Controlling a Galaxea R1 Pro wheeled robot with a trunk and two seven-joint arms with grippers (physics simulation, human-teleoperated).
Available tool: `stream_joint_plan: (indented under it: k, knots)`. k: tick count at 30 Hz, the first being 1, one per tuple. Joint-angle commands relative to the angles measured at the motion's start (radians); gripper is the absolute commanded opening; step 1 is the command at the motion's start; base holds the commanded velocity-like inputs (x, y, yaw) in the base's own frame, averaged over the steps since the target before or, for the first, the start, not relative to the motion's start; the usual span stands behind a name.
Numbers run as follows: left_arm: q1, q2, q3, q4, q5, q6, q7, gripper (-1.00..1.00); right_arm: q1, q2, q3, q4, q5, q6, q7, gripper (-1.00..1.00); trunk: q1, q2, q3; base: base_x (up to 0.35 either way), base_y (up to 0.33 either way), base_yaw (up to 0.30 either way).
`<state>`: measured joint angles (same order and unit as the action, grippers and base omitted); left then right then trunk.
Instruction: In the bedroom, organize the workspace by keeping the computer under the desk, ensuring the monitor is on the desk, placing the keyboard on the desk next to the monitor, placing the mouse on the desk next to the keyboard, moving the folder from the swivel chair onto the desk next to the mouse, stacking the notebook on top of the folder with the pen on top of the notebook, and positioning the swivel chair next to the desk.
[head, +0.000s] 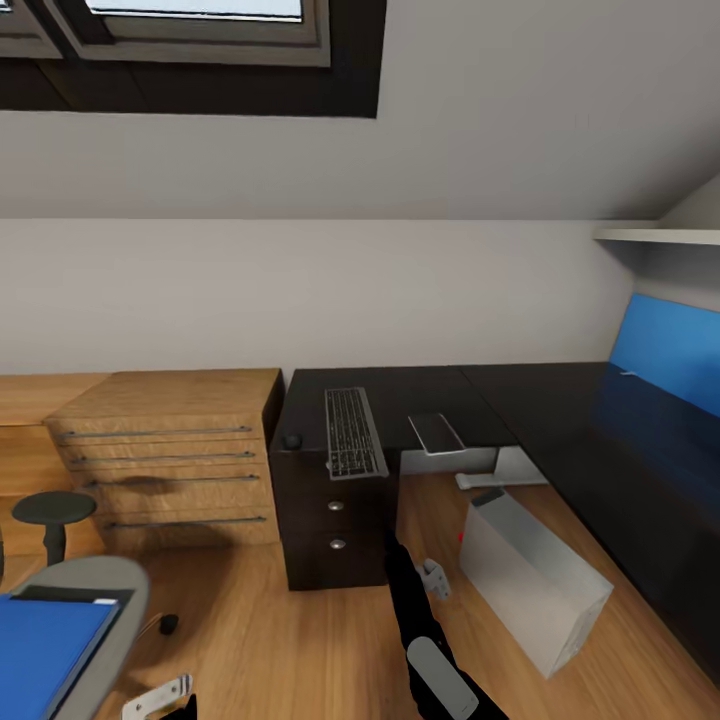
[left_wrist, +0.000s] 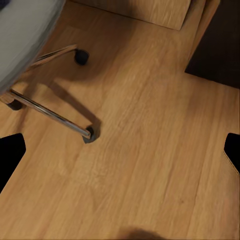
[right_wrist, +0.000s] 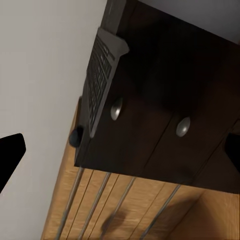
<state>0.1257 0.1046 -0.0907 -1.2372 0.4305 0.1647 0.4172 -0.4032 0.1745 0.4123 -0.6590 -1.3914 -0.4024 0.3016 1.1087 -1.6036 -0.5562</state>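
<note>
Black glossy surface (head: 430, 395) carries the keyboard (head: 353, 432), overhanging its front edge, mouse (head: 292, 440) just beside it. Both claws, left (left_wrist: 120, 150) and right (right_wrist: 120, 150), spread wide, empty.

Looking down past my left gripper (left_wrist: 120, 150) at the wood plank floor (left_wrist: 145, 150). My two dark fingertips (left_wrist: 10, 152) sit at opposite edges of the view, spread wide apart, nothing between them but floor. Grey chair seat (left_wrist: 22, 37) fills one corner. Two chrome legs (left_wrist: 50, 112) of its base run out from under it, each ending in a black caster (left_wrist: 89, 134); the second caster (left_wrist: 81, 56) sits farther off. Dark desk side (left_wrist: 217, 50) in the far corner, light wooden panel (left_wrist: 150, 10) beside it
</note>
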Motion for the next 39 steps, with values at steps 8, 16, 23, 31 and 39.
stream_joint_plan:
  k: [8,16,23,31,39]
  knots:
    - [0.000,0.001,-0.003,-0.002,0.006,0.003,0.008,1.00,-0.001,0.000,0.001,0.001,-0.011,0.064,0.005,1.00,0.001,0.000,-0.001,0.318,0.000,0.000]
    - [0.000,0.001,-0.003,-0.002,0.005,0.003,0.008,1.00,-0.002,0.000,-0.042,0.002,-0.008,0.217,0.007,1.00,0.001,0.000,-0.001,0.205,0.000,0.000]
    - [0.000,0.001,-0.003,-0.002,0.005,0.003,0.008,1.00,-0.002,0.000,-0.045,0.002,-0.008,0.227,0.006,1.00,0.001,0.000,-0.001,0.100,0.000,0.000]
    - [0.000,0.001,-0.003,-0.007,0.006,0.002,0.007,1.00,-0.002,0.000,-0.045,0.001,-0.008,0.257,0.007,1.00,0.004,-0.007,-0.004,0.075,0.000,0.000]
    - [0.000,-0.002,-0.003,-0.010,0.007,0.001,0.009,1.00,-0.002,0.000,-0.044,0.001,-0.007,0.258,0.008,1.00,0.035,-0.063,-0.029,0.003,0.000,0.000]
